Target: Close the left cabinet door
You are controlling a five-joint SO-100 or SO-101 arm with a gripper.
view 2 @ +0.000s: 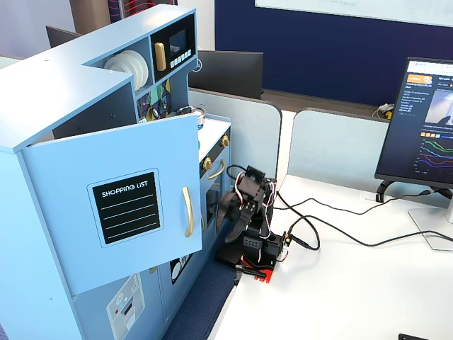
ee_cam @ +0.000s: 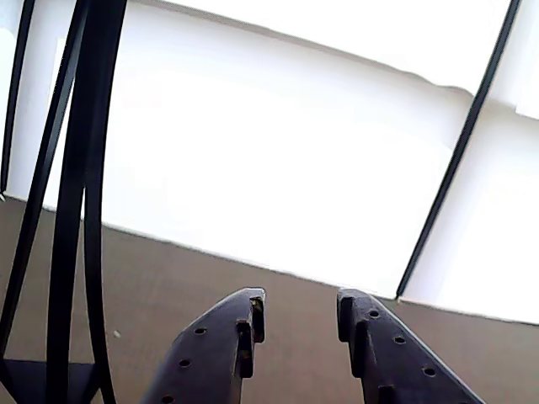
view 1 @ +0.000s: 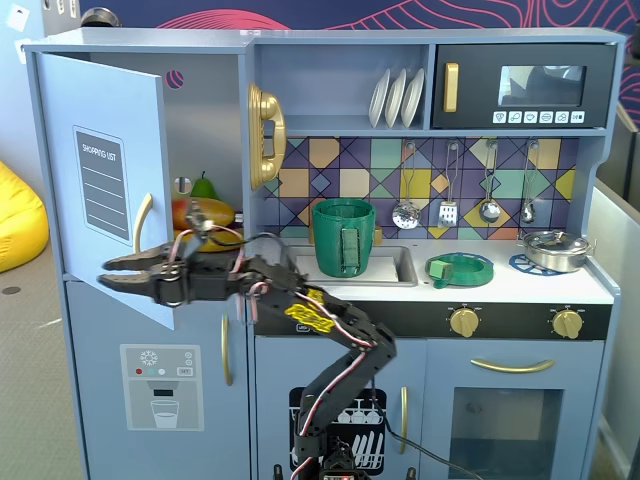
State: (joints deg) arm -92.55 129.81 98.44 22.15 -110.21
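The left cabinet door (view 1: 100,120) is a light-blue panel with a black "SHOPPING LIST" label and a curved gold handle (view 1: 143,222). It stands partly open, its free edge swung out towards the camera. It also shows in the other fixed view (view 2: 117,177), where the handle (view 2: 187,211) is near its right edge. My gripper (view 1: 103,273) is open and empty. It points left in front of the door's outer face, near the lower free corner; I cannot tell whether it touches. In the wrist view the gripper (ee_cam: 299,307) has a clear gap between its tips, with only floor and wall behind.
Fruit (view 1: 205,212) sits inside the open cabinet. A gold phone (view 1: 265,135), a green pot (view 1: 343,237) in the sink and the lower dispenser door (view 1: 160,385) are close by. The arm's base (view 2: 251,248) stands on a white table with cables and a monitor (view 2: 425,124).
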